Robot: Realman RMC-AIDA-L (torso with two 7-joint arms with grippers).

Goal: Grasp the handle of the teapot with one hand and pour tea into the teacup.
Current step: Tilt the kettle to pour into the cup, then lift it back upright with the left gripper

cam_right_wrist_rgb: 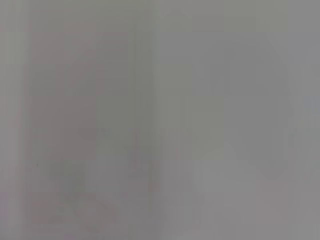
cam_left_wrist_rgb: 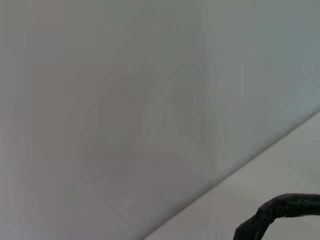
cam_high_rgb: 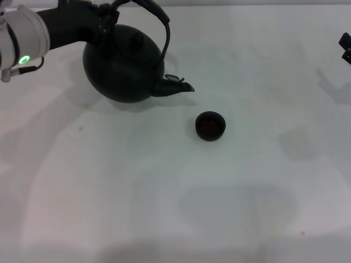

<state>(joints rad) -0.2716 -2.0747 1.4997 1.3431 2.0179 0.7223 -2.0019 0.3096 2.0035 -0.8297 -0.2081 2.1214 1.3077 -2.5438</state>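
The round black teapot [cam_high_rgb: 123,66] is at the back left of the white table, tilted, with its short spout [cam_high_rgb: 178,86] pointing right toward the teacup. Its dark hoop handle [cam_high_rgb: 164,30] arches over the lid. My left gripper [cam_high_rgb: 108,19] reaches in from the left and is shut on the handle near its top. A curved piece of the handle [cam_left_wrist_rgb: 280,210] also shows in the left wrist view. The small black teacup [cam_high_rgb: 210,125] stands upright on the table, a short way right of and nearer than the spout tip. My right gripper [cam_high_rgb: 345,48] sits at the far right edge, away from both.
The white table [cam_high_rgb: 175,197] stretches wide in front of the teacup. A pale wall rises behind the table's far edge in the left wrist view. The right wrist view shows only a plain grey surface.
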